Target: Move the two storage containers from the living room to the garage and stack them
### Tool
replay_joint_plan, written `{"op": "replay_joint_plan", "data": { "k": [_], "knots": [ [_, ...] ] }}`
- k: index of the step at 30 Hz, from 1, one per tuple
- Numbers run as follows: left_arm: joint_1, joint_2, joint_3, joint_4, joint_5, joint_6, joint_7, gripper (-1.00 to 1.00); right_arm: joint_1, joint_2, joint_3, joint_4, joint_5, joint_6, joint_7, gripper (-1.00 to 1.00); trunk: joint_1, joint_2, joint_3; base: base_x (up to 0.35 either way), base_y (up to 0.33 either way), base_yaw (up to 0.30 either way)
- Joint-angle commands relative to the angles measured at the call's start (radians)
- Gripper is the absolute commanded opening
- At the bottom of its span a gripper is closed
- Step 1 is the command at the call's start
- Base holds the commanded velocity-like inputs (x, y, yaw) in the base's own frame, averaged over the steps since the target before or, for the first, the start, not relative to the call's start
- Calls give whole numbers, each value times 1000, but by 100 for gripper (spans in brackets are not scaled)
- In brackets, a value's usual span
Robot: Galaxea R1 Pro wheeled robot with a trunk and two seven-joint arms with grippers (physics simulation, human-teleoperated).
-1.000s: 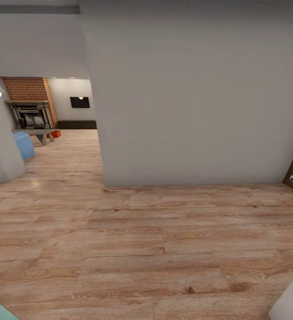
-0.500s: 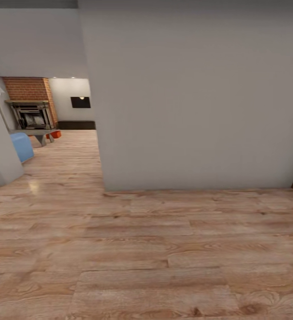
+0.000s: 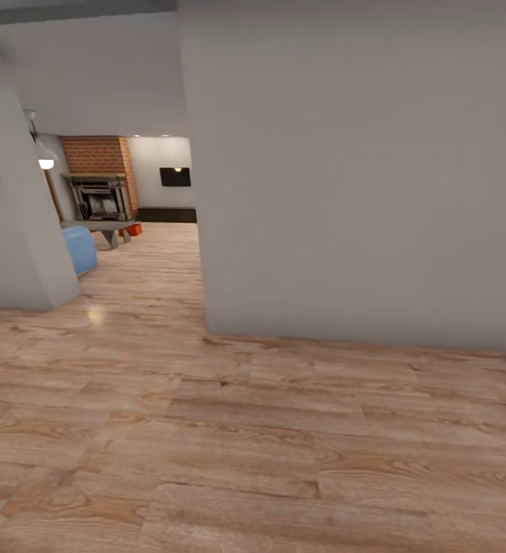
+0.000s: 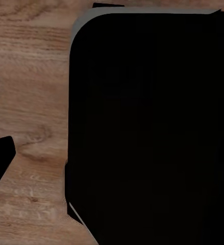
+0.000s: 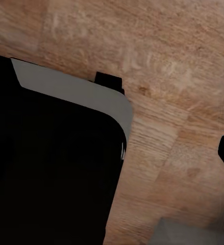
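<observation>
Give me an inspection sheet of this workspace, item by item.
Surface: light wood-plank floor, bare near the robot.
Job's things: a small red-orange storage container far off, on the floor beside the grey table before the brick fireplace.
Clutter: blue sofa end by the left wall.
Tools: the wrist views show dark robot parts over the wood floor; open or shut cannot be told.
Cables: nothing seen.
Surroundings: a white wall straight ahead; an opening at its left leads to the living room.

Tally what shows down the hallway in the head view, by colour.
Red-orange: 1, a storage container on the floor by the fireplace
Blue: 1, sofa end
Red brick: 1, the fireplace surround
Black: 1, wall panel
Total: 4
</observation>
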Motion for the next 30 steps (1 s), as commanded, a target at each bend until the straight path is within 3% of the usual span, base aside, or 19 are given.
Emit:
{"op": "replay_joint_plan", "data": {
  "k": [1,10,30],
  "knots": [
    [0,0,0,0,7,-2,0,100,-1,0,8,3,-9,-4,1,100,1,0,-1,325,0,269],
    [0,0,0,0,7,-2,-1,100,-1,-1,8,3,-9,-4,1,100,1,0,-1,325,0,226],
    [0,0,0,0,7,-3,0,100,-1,5,11,3,-6,-24,2,100,1,0,-1,325,0,7]
  ]
}}
